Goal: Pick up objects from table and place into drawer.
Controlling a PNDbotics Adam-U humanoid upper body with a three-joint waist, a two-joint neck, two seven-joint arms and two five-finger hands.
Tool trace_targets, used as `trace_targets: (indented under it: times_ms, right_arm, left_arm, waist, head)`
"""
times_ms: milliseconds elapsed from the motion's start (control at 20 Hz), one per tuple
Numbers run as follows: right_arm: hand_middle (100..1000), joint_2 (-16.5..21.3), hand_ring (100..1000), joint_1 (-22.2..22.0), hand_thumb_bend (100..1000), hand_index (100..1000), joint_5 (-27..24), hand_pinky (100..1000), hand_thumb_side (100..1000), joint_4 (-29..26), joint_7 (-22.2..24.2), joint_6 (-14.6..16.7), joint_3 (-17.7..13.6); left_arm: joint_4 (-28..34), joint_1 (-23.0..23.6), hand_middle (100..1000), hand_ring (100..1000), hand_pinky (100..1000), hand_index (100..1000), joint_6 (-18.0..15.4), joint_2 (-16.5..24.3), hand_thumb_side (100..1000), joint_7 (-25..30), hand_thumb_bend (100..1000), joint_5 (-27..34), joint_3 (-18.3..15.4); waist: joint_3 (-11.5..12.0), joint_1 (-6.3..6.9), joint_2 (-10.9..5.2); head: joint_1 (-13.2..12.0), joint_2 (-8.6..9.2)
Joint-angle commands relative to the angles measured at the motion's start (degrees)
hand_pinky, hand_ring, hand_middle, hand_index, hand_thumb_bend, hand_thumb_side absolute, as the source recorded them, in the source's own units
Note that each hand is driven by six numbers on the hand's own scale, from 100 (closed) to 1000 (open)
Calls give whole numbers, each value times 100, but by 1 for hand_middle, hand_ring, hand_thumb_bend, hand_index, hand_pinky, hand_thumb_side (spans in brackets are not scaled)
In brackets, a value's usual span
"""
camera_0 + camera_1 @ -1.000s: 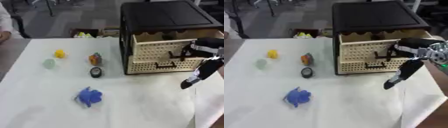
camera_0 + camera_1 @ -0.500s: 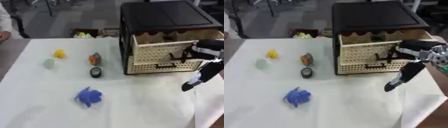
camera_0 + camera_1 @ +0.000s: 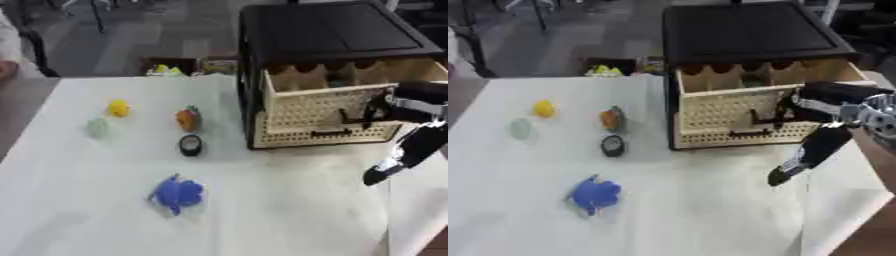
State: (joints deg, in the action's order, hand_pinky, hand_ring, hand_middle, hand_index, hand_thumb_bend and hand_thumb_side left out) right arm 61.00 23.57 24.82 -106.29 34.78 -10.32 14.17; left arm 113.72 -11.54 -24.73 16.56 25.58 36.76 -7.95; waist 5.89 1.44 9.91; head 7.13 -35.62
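Observation:
A black cabinet stands at the table's right, its pale wicker drawer pulled partly out with the top open. My right hand hangs in front of the drawer's right end, with straight fingers pointing down well above the tablecloth and nothing in them. On the cloth to the left lie a blue toy, a small black round thing, an orange thing, a yellow thing and a pale green thing. The left hand shows in no view.
A dark box holding something yellow-green sits beyond the table's far edge. The white cloth ends at the right, just under my right arm. Bare cloth lies between the blue toy and the drawer.
My right hand has shifted slightly in front of the drawer. The objects on the cloth have not moved.

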Motion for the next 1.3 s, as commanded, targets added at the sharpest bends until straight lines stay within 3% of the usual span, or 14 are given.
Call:
trace_targets:
  times_ms: [50,1300]
  right_arm:
    - [100,207,100,0,1000,637,-115,100,547,-199,40,-7,4]
    - [100,205,100,-342,1000,634,-81,100,549,-206,83,-58,-142]
  left_arm:
    - [87,-49,743,753,701,814,-2,134,806,-20,100,28,-49]
    - [87,-31,743,752,700,815,-26,144,804,-48,100,8,-72]
  waist:
    - [-3,-10,-63]
    - [-46,-5,-64]
  head:
    - [-8,75]
    - [-49,67]
